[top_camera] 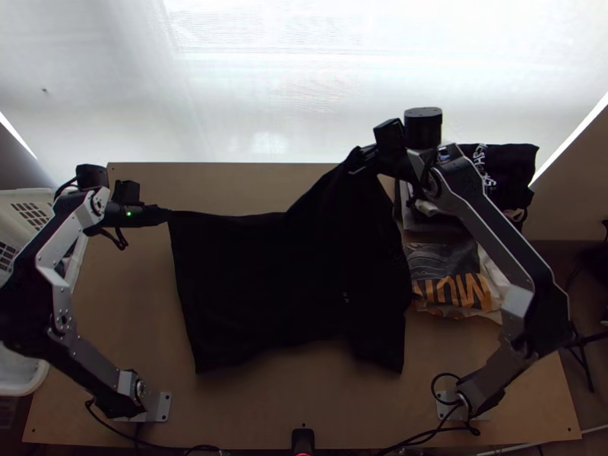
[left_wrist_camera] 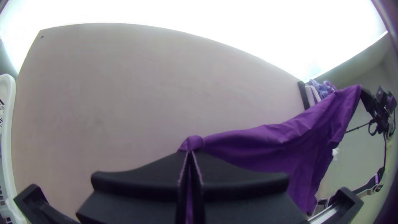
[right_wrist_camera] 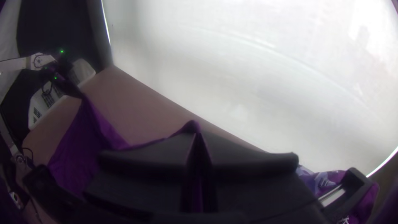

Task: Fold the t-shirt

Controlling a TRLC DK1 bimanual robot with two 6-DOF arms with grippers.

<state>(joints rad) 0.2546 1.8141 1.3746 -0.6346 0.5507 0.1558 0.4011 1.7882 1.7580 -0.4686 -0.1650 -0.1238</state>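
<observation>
Steady now, I'd best draw this t-shirt [top_camera: 281,292] level and taut before folding, its near edge lying across the worktop [top_camera: 125,304], while my left pincer [top_camera: 169,214] pinches one corner tight and, farther out, my right pincer [top_camera: 356,161] is pressed together on a raised peak of cloth.

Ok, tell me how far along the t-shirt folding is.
Already done: the t-shirt lies broadly spread across the table, and both pincers have a grip. In hand: the left pincer and right pincer each pinch its far side, with the cloth rising toward the right one. Left: probably all the folding, as I can make out no finished fold.
</observation>
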